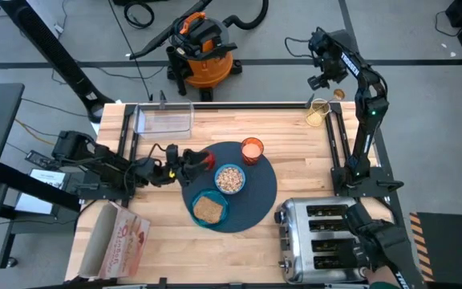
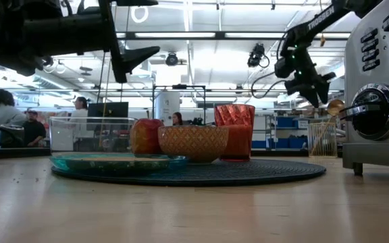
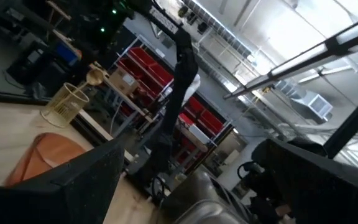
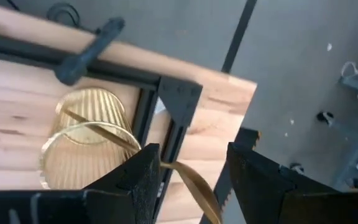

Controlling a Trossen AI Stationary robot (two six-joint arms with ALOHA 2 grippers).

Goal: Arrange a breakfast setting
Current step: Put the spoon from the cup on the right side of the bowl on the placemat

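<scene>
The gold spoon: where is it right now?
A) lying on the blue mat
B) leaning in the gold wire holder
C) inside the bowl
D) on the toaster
B: the gold spoon leans in the gold wire holder at the table's far corner.

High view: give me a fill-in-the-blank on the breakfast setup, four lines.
1. The toast slice lies on the teal ___.
2. The right tool, near the wire holder, is close to a gold ___.
3. The bowl sits on the round dark ___.
4. The left tool, beside the red-orange fruit, stands ___.
Missing: plate; spoon; mat; open.
</scene>
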